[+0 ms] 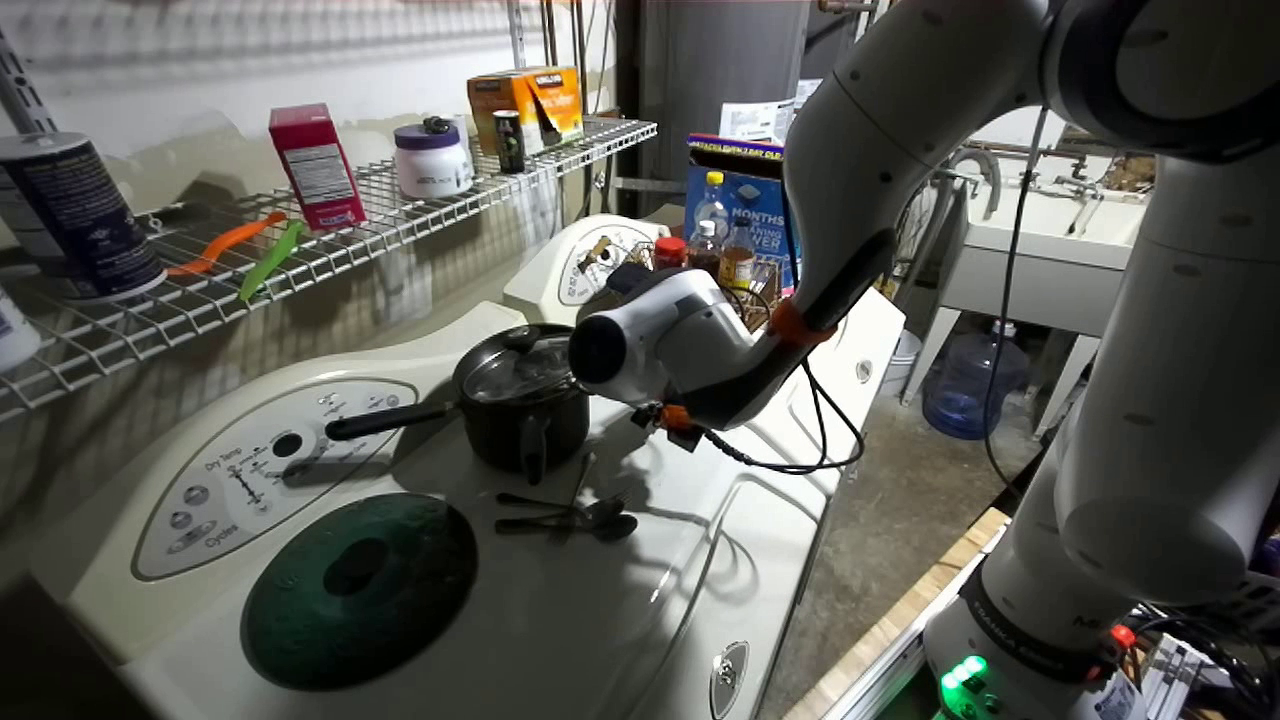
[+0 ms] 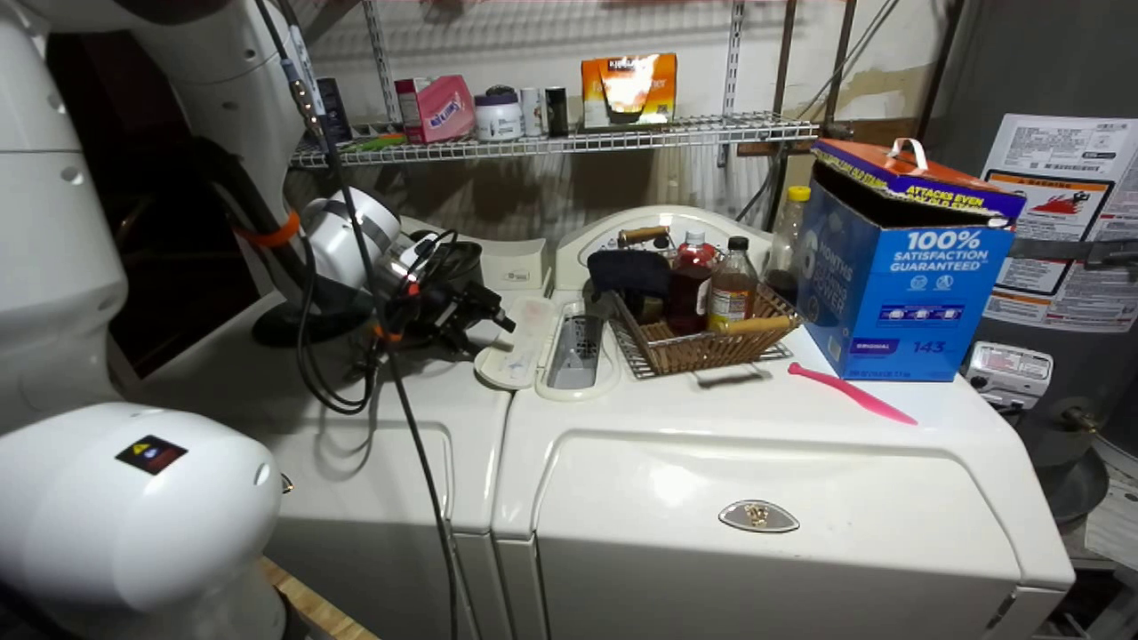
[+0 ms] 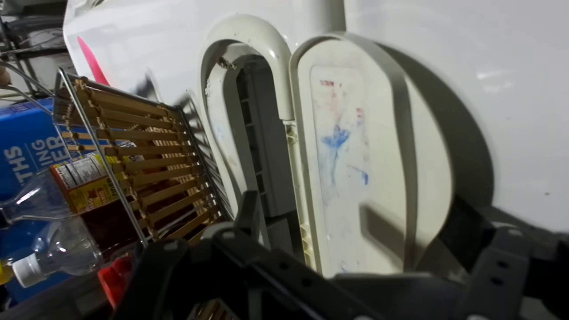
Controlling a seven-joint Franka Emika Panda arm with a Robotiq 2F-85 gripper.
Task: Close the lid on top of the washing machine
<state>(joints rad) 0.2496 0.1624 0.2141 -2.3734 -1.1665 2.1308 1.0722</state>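
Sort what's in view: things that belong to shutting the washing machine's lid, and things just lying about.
For the job:
Round-ended off-white plastic lid, standing open
Oblong grey compartment beside it
Glossy white washing machine
Black jaws, standing open

Just lying about:
Round black long-handled pot
Dark-handled metal cutlery
Slatted wooden basket
Large blue cardboard box
Thin curved pink implement

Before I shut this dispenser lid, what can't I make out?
Wrist view: lower end of the dispenser lid, covered by the gripper; contact unclear.
Wrist view: red and blue marks on it, too smudged to read.
In an exterior view: the dispenser lid, behind the robot's wrist.
In an exterior view: most of the saucepan, behind the gripper and robot's wrist.
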